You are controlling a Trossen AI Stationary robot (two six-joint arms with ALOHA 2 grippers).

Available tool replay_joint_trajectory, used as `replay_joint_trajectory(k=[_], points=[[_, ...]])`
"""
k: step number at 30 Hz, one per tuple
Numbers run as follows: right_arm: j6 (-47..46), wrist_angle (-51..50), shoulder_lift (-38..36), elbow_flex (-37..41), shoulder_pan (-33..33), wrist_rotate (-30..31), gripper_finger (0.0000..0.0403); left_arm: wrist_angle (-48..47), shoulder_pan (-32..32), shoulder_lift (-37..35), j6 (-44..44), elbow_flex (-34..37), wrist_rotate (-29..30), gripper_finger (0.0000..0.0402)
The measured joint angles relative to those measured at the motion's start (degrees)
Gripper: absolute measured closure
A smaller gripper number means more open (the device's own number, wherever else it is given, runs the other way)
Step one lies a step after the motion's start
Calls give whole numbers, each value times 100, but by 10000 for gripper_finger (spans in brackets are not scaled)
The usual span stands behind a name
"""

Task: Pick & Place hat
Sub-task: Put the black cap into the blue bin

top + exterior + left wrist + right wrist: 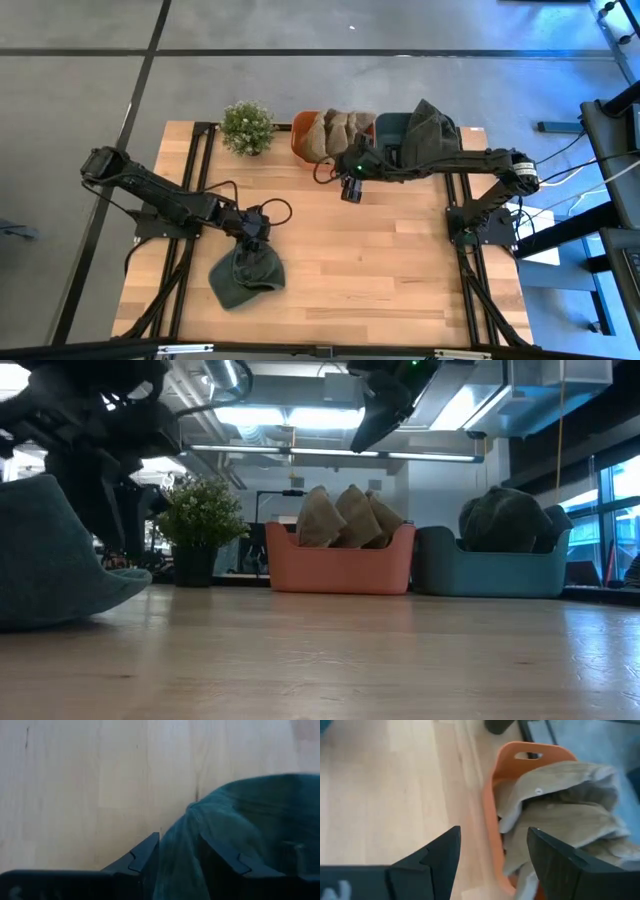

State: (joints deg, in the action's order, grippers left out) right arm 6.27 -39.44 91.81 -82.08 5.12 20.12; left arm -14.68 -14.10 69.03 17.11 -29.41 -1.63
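Note:
A dark green hat [245, 277] lies on the wooden table [400, 270] near its front left. Its underside rests on the wood, as the low view shows [50, 560]. My left gripper [252, 232] is at the hat's far edge, part open around its cloth [178, 840]. My right gripper [350, 190] hangs open above the table, just in front of the orange bin [495, 832]. It shows high up in the low view [375, 410], with nothing between its fingers. My left gripper is not yet closed on the gathered fold of the hat's cloth [177, 852] at the hat's far edge, between its two fingers [145, 855]. The fingers slant down from the table's left and far side. The cloth bunches beyond the fingertips [192, 812], and the rest of the hat lies on the table.
Along the far edge stand a potted plant [246, 126], an orange bin [303, 140] holding tan hats [340, 130], and a teal bin [393, 126] holding dark green hats [432, 125]. Bare wood stretches across the table's middle and near right.

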Motion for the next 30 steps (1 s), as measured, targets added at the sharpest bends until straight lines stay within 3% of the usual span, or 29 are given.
replay_joint_trajectory(k=[5, 15, 20, 24, 30], points=[[23, 0, 0, 0, -216, 561, 174, 248, 48, 425, -145, 0, -97, 272], [26, 1, 0, 0, -314, 581, 174, 490, 35, 1265, 81, -17, -501, 272], [41, -6, 0, 0, -313, 581, 174, 433, 31, 1410, -101, -29, -430, 276], [41, -9, 0, 0, -312, 581, 174, 424, 21, 1415, -135, -25, -200, 303], [-153, -214, -40, 0, -426, 505, 174, 425, 25, 1410, -175, -15, -13, 375]])
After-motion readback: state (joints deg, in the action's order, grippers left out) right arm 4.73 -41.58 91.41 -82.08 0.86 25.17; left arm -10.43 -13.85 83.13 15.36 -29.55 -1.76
